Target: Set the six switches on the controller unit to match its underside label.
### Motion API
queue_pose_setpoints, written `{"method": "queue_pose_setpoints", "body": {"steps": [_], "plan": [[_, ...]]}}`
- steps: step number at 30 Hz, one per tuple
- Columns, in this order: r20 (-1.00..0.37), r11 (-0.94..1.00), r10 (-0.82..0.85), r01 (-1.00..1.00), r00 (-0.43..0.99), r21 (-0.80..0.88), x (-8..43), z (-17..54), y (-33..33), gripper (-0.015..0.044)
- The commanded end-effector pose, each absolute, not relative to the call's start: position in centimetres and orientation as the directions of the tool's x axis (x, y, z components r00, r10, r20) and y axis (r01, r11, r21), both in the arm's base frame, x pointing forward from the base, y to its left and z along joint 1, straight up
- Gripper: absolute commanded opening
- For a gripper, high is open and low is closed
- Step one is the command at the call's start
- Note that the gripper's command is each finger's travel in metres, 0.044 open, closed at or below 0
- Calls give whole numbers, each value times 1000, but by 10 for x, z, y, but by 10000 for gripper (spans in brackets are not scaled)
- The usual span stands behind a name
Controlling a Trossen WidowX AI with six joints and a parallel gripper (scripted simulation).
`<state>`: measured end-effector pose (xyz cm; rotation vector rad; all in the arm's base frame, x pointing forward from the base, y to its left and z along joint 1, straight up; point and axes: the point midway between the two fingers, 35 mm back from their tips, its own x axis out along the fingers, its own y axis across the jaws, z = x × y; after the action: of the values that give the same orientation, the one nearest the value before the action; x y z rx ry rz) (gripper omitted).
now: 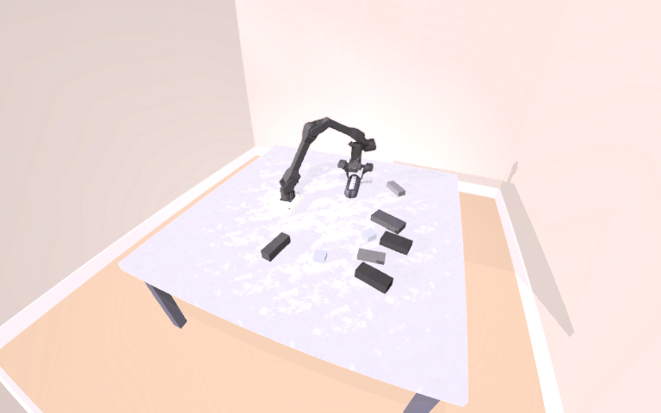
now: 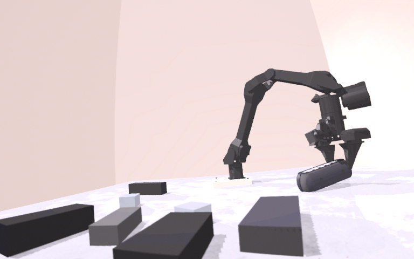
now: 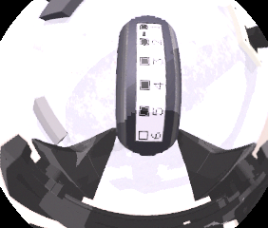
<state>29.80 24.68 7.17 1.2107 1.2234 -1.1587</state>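
The dark grey controller unit (image 1: 349, 193) (image 2: 324, 178) (image 3: 126, 76) is upside down, with its white label (image 3: 150, 97) facing up and its switches hidden below. On the label, squares 1 to 5 look filled, 1 and 2 less crisply; square 6 is empty. A small mark sits between 1 and 2. My gripper (image 1: 355, 176) (image 2: 340, 164) (image 3: 147, 132) is shut on the unit's sides near the square 6 end. In the exterior view the unit is tilted, with the gripped end raised and the other end low, at or near the bench.
A small grey block (image 1: 395, 188) (image 3: 49, 120) lies nearest the unit. A dark grey block (image 1: 387, 220) (image 2: 270, 213), black blocks (image 1: 395, 242) (image 1: 373, 277) (image 1: 275, 246), another grey block (image 1: 371, 255) and pale cubes (image 1: 319, 255) (image 1: 368, 235) lie farther off on the bench (image 1: 231, 286).
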Motion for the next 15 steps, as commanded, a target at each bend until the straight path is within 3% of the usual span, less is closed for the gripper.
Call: {"method": "queue_pose_setpoints", "body": {"steps": [1, 15], "plan": [[-999, 36, 21, 999, 28, 28, 299, 76, 246, 336], [-999, 36, 20, 999, 28, 29, 299, 86, 240, 336]]}}
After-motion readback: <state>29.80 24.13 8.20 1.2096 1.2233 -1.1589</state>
